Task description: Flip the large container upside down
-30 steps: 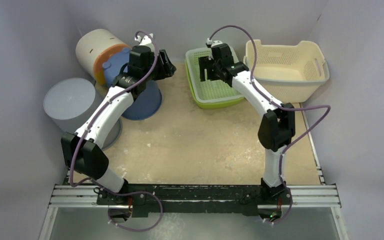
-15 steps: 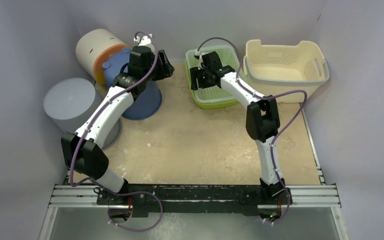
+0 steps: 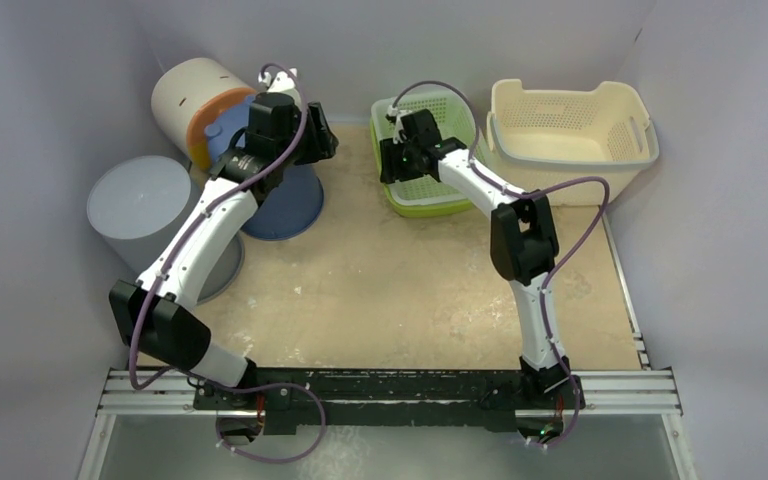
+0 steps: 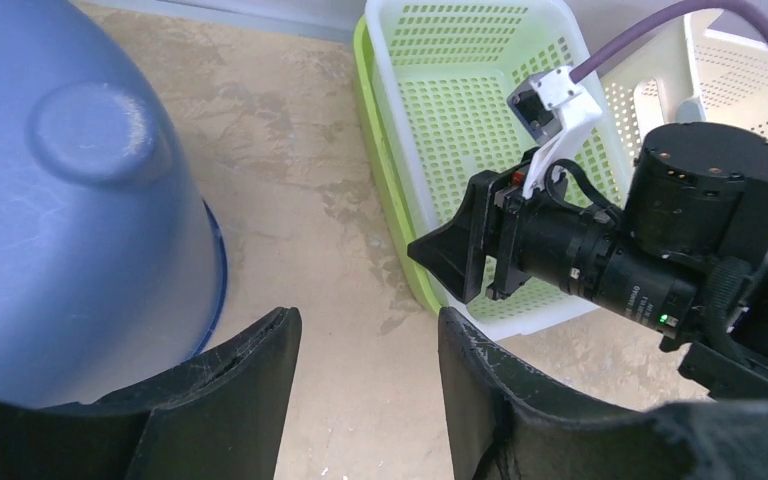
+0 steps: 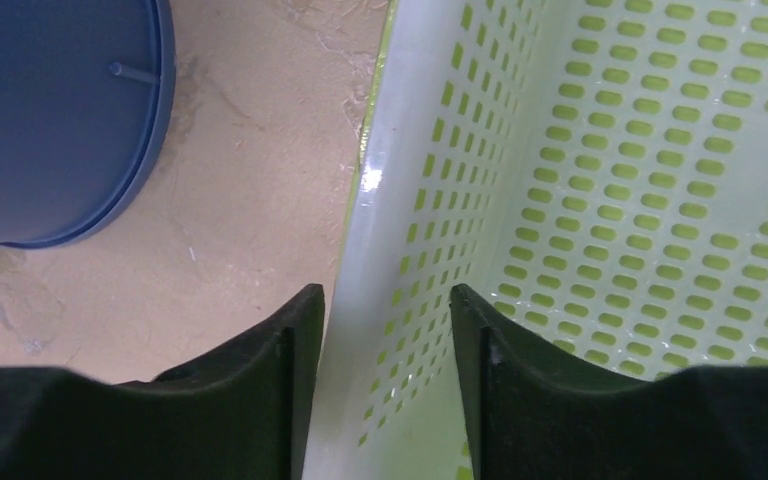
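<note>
**Entry: rim grasp on basket, pre-closure**

- Item: lime-green and white perforated plastic basket (image 3: 426, 206). It stands upright, mouth up, at the far middle of the sandy tabletop (image 3: 400, 290), just beside a cream slotted laundry basket (image 3: 570, 165). Judged to be the container in question, since the right arm attends to it.
- Right gripper (image 5: 385, 330): fingers spread, astride the basket's left wall, one outside and one inside. Not yet pinched.
- Left gripper (image 4: 365, 340): fingers parted and holding nothing. It hovers near an inverted blue plastic bucket (image 4: 60, 200) and faces the basket.
- Step in hand: securing a hold on the rim; no turning has begun.
- Next move calls for: closing firmly on the thin wall, then lifting and rolling the wrist so the mouth faces down. The perforated wall may flex or slip.
</note>
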### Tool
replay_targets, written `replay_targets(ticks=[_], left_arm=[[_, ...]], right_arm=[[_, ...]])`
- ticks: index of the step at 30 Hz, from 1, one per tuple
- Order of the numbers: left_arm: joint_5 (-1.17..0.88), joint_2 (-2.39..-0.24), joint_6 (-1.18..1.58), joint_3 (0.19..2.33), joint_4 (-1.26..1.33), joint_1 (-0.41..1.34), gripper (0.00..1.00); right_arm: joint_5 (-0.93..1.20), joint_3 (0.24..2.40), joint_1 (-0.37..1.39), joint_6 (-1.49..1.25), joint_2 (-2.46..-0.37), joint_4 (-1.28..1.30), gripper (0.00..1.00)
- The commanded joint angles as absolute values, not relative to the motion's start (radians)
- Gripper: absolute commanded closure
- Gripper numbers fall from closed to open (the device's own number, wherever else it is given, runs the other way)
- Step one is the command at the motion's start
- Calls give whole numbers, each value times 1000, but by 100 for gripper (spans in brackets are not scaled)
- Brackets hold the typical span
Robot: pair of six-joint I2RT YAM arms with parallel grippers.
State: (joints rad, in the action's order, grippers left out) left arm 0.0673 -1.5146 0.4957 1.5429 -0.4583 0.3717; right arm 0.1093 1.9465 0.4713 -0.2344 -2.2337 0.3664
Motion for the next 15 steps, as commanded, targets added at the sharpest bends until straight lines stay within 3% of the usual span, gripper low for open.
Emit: replay_targets(ticks=[1, 9, 15], left_arm=[[98, -1453, 442, 1599, -501, 374, 48], [142, -1367, 404, 1607, -566, 374, 47], [183, -1318, 386, 1608, -606, 373, 46]], right_arm=[[113, 1911, 471, -242, -2228, 343, 52], [124, 1874, 470, -267, -2153, 319, 90], [86, 1911, 472, -267, -2075, 334, 99]])
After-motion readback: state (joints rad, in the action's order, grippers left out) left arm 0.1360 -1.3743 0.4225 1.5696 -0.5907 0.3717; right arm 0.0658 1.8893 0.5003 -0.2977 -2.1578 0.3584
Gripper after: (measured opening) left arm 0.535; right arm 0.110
